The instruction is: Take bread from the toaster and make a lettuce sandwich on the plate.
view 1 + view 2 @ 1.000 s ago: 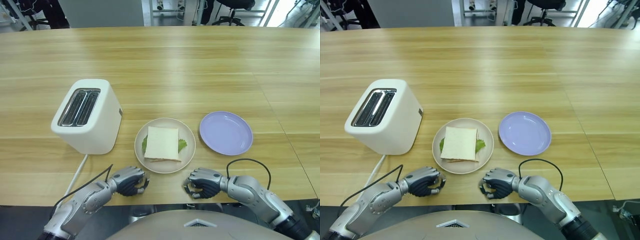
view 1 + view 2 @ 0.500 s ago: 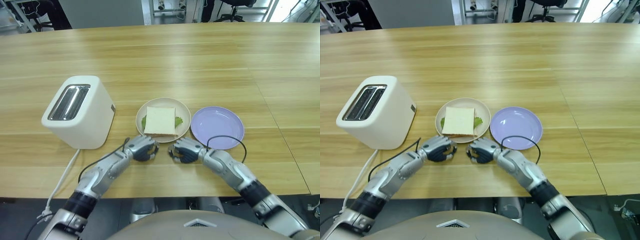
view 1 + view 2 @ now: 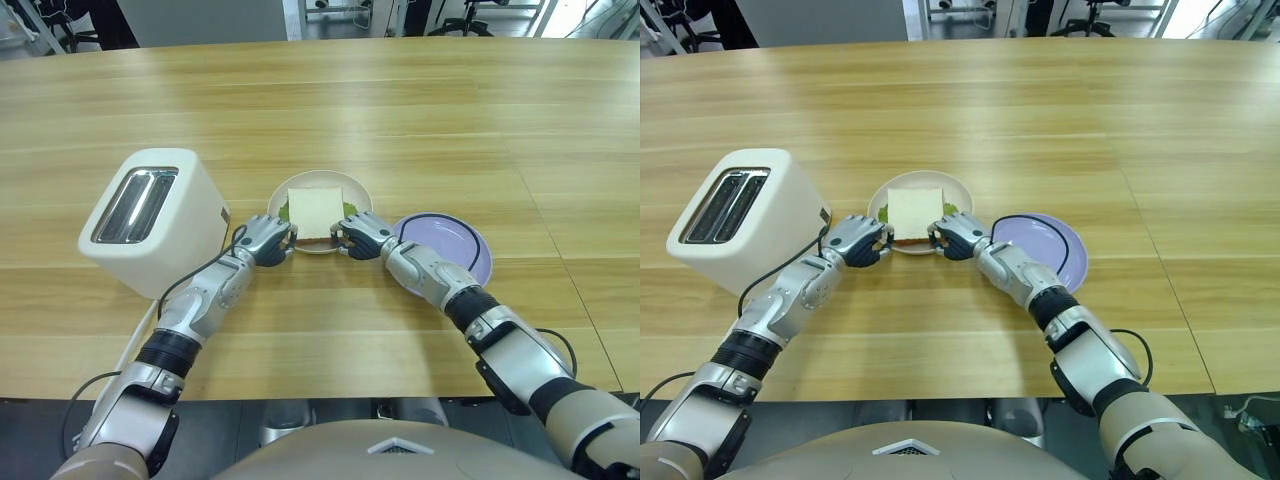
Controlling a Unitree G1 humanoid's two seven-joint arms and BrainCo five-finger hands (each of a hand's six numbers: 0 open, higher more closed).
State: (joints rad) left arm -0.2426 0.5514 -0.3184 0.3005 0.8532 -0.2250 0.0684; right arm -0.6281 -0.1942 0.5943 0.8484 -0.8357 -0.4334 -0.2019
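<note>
My left hand (image 3: 262,241) sits at the near-left edge of the cream plate (image 3: 358,193), fingers curled into a loose fist with the knuckles toward the rim. I see nothing in its grasp. My right hand (image 3: 360,238) mirrors it at the near-right edge of the same plate, also curled inward. I see nothing closed inside it either. Both hands are right up against the rim, but I cannot tell whether either one actually touches it. The two fists are close together, with the near edge of the sandwich between them.

The sandwich (image 3: 315,210) lies flat in the middle of the cream plate, a pale square slice of bread on top. A lettuce leaf (image 3: 881,213) pokes out green from under it on the left and right sides.

Just beside that plate, on my right, is a purple plate (image 3: 460,245). My right forearm crosses over its near-left part.

On my left, near the cream plate but not touching it, stands the white toaster (image 3: 150,222), upright with its two slots facing up. My left forearm runs past its near corner.

Everything rests on the wooden table (image 3: 400,100).
</note>
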